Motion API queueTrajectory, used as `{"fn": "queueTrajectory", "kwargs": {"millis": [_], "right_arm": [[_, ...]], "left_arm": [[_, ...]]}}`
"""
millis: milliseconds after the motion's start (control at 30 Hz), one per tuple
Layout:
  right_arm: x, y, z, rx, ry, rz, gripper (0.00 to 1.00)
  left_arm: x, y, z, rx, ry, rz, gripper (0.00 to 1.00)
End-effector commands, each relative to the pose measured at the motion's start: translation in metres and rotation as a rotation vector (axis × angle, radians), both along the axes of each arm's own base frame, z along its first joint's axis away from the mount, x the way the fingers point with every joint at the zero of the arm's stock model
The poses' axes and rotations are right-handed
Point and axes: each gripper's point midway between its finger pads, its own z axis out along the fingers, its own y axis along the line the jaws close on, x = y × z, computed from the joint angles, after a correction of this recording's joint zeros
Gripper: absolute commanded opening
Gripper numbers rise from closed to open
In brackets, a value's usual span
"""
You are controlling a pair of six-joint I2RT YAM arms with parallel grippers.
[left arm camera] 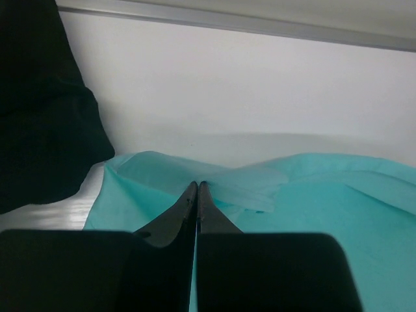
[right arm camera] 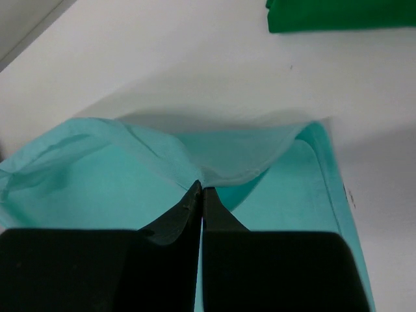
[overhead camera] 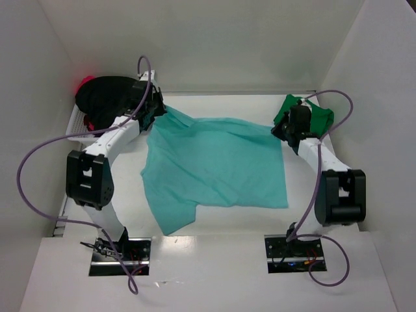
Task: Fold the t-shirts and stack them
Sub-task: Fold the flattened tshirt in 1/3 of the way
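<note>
Two pincers are each closed on a far corner of the light teal shirt [overhead camera: 214,166], which lies spread across the middle of the counter [overhead camera: 214,224]. The left pincer [left arm camera: 197,187] pinches the 10 o'clock corner and the right pincer [right arm camera: 200,188] the 2 o'clock corner. A folded dark green shirt [overhead camera: 318,117] sits at 2 o'clock. A black shirt [overhead camera: 104,94] is heaped at 10 o'clock, with a red-pink shirt [overhead camera: 84,83] peeking out behind it.

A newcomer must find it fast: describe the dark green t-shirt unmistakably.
Look at the white table, far right corner, beyond the spread light teal t-shirt. The dark green t-shirt lies there as a small bundle. It is the only green cloth; the black t-shirt is piled at the far left.
</note>
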Motion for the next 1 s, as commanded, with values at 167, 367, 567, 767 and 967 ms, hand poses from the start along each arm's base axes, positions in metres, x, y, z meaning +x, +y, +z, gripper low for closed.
{"fn": "queueTrajectory", "kwargs": {"millis": [167, 367, 567, 767, 967], "right_arm": [[0.096, -0.018, 0.035, -0.072, -0.128, -0.028, 0.0], [0.134, -0.03, 0.018, -0.102, -0.109, -0.048, 0.0], [0.158, -0.038, -0.003, -0.105, -0.083, -0.047, 0.0], [0.168, -0.035, -0.018, -0.101, -0.055, -0.022, 0.0], [0.147, -0.034, 0.006, -0.102, -0.092, -0.024, 0.0]], "left_arm": [[0.077, 0.006, 0.019, -0.035, -0.105, 0.001, 0.0], [0.109, 0.016, 0.003, -0.046, -0.094, 0.003, 0.0], [0.134, 0.015, -0.006, -0.05, -0.09, -0.042, 0.0], [0.135, -0.001, -0.01, -0.057, -0.068, -0.096, 0.0], [0.099, -0.003, -0.01, -0.054, -0.044, -0.079, 0.0]]}}
